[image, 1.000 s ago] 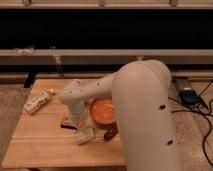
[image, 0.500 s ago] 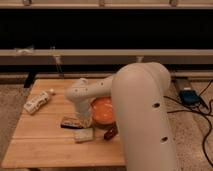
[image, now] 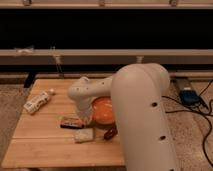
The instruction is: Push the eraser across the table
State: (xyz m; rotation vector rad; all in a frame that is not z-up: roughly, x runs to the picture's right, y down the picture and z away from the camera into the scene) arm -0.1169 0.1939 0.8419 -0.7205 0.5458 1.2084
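Note:
The eraser (image: 71, 122), a small dark block with an orange label strip, lies flat on the light wooden table (image: 40, 145), left of centre. My gripper (image: 87, 120) hangs below the white wrist (image: 82, 94), just right of the eraser's right end. The arm mostly hides it, and I cannot tell whether it touches the eraser. My large white arm (image: 142, 120) covers the right part of the table.
A pale whitish block (image: 83, 135) lies just in front of the eraser. A dark reddish oblong object (image: 110, 133) and an orange bowl (image: 103, 110) sit right of the gripper. A white bottle (image: 38, 101) lies at the table's left edge. A power box (image: 189, 95) and cables are on the floor at right.
The wrist has shifted slightly to the right and back. The eraser, the pale block and the bowl stay about where they were.

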